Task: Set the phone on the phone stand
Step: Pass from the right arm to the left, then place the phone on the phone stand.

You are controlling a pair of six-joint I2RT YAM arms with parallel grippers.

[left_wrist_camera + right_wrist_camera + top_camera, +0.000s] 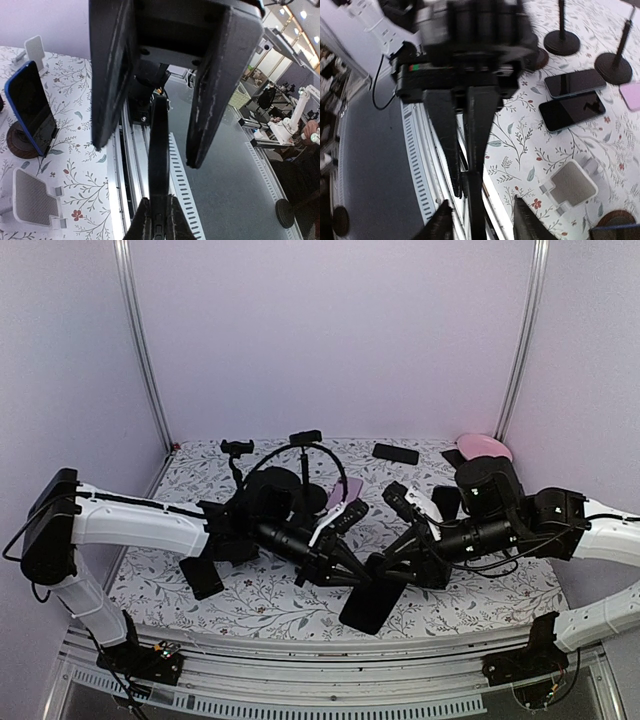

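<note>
At the near edge of the table (250, 595), out over the metal rail (330, 645), the phone (159, 145) is held edge-on in the air between the two arms. One end is pinched by the left fingers, which are pressed close against its thin faces. The right fingers are spread to either side of the other end, with a clear gap on each side and no contact seen. A hand-over from right to left is judged to be the step in hand; the placing itself is not yet begun.

Further in, a white mesh-backed stand (32, 197) is seen on the floral cloth, and just beyond it a blue-cased phone (27, 107) is propped on a round-based stand (20, 142). Two dark phones (572, 112) lie flat side by side. Towards the far wall, clamp-topped pole stands (306, 437) and another black phone (395, 453) are set out. Which stand is meant for the held phone cannot be told.

The main risk is a drop. The phone hangs past the table edge, so if the left fingers are not firmly closed, it would probably fall past the rail rather than onto the cloth. A pinch taken off-centre on such smooth, thin faces could let it slip or swing. Once it is carried inward, the propped blue-cased phone or a pole stand could be knocked over on the crowded table.
</note>
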